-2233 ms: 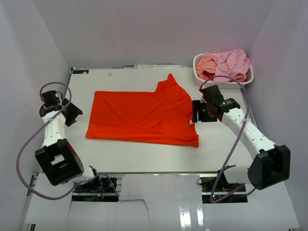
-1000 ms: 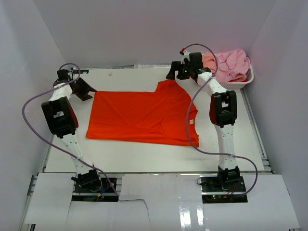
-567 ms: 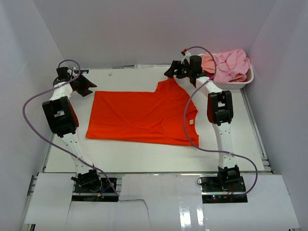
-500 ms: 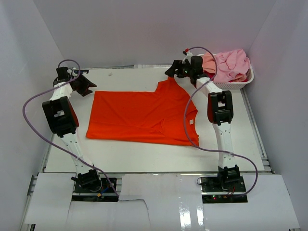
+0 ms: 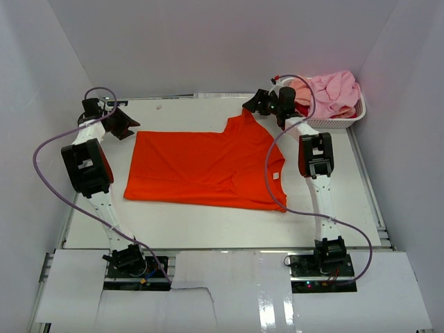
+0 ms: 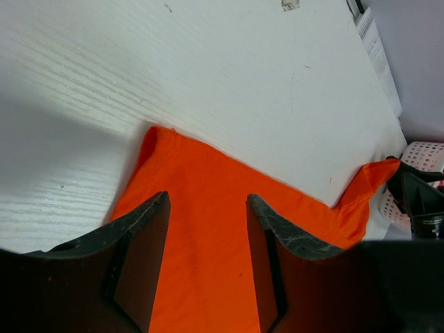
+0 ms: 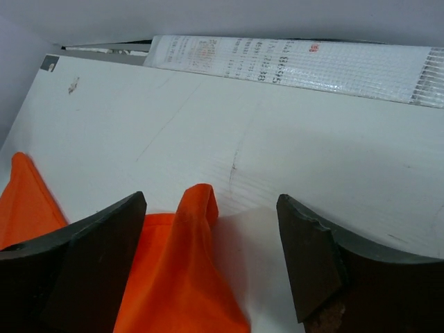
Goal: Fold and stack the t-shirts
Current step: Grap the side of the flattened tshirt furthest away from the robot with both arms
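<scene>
A bright orange-red t-shirt lies spread flat on the white table, with one sleeve pointing to the far side. My left gripper is open and hovers at the shirt's far left corner. In the left wrist view the cloth fills the gap of the left gripper. My right gripper is open at the sleeve tip. In the right wrist view the raised sleeve tip sits between the fingers of the right gripper, nearer the left finger. Pink and salmon t-shirts are heaped in the basket.
The white perforated basket stands at the far right corner, close behind my right wrist; it also shows in the left wrist view. Grey walls enclose the table on three sides. A printed white strip lies along the far edge.
Both arms have stretched from the shirt's sides to its far edge. In the last half second my right gripper shifted slightly right at the sleeve tip; the left stayed put.
</scene>
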Tool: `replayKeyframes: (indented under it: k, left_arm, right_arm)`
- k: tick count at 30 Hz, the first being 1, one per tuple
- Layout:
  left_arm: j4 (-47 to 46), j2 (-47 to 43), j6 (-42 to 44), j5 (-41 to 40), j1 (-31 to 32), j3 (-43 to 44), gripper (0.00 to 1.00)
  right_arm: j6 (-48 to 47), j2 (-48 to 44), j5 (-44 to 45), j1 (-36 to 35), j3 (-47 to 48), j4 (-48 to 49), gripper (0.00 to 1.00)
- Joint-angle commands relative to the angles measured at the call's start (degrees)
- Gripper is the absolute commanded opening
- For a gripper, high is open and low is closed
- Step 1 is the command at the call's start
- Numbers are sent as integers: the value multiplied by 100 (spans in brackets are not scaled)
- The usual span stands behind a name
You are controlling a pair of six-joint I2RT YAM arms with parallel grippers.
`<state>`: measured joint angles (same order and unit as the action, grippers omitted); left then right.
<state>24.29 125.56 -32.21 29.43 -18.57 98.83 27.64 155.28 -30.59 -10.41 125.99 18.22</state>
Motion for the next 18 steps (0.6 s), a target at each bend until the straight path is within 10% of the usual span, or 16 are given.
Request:
replayKeyframes:
  k: [1, 18]
  left_arm:
    - [-118, -348, 21, 107, 11, -48, 59]
    - [-127, -356, 21, 37, 2, -100, 59]
  right_arm:
    - [75, -7, -158, -13, 294, 261, 80]
    - [102, 116, -263, -13, 435, 24, 54]
